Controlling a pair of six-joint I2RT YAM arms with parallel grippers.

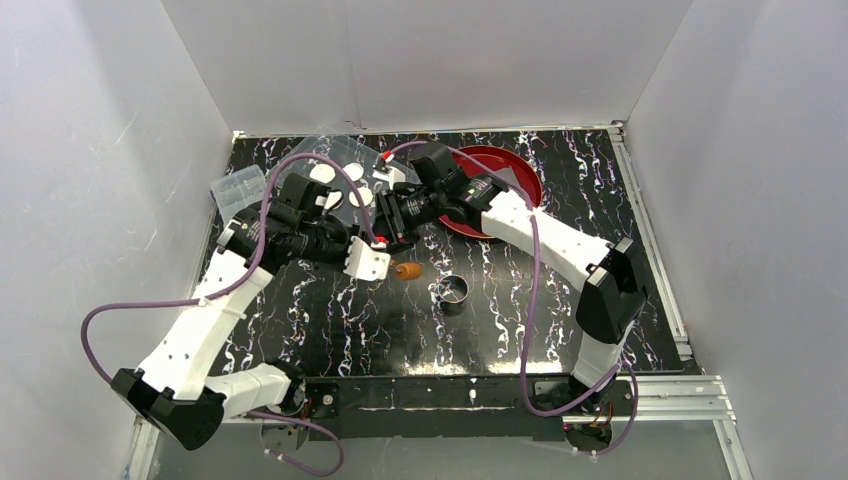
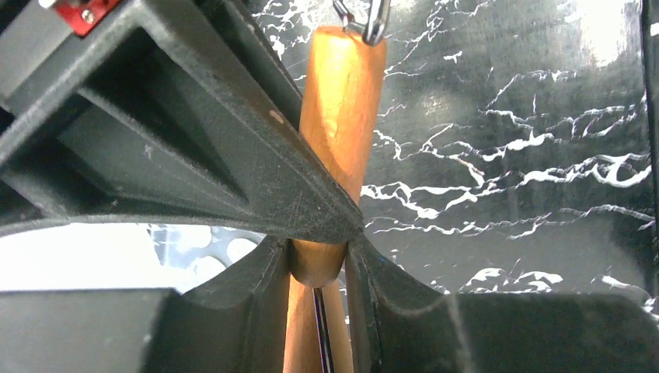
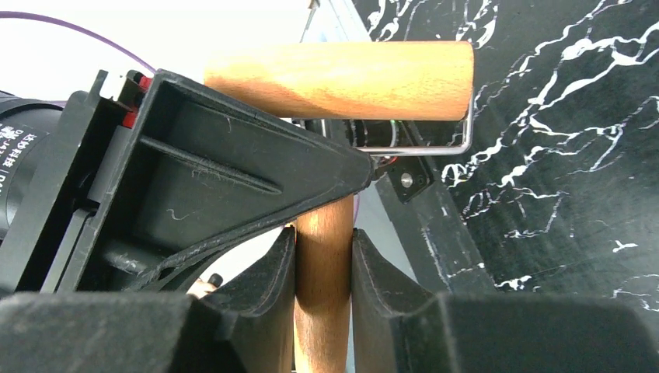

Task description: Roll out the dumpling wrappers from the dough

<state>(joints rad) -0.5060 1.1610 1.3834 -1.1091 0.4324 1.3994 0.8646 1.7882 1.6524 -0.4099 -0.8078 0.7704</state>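
A wooden roller [image 1: 407,270] with a wire frame sits between both grippers left of the table's middle. My left gripper [image 1: 378,260] is shut on the rounded end of its wooden handle [image 2: 315,260]. My right gripper [image 1: 392,232] is shut on the handle [image 3: 322,272] too, with the roller drum [image 3: 338,78] lying crosswise just past it. The two grippers overlap, and each one blocks part of the other's wrist view. Several dumpling wrappers [image 1: 355,172] lie as white discs on a clear sheet at the back left. They show blurred in the left wrist view [image 2: 237,249]. The dough is hidden.
A small metal ring [image 1: 453,290] stands on the black marbled table [image 1: 560,330], right of the roller. A red plate [image 1: 515,170] sits at the back, under the right arm. A clear plastic box [image 1: 238,188] is at the back left. White walls enclose the table.
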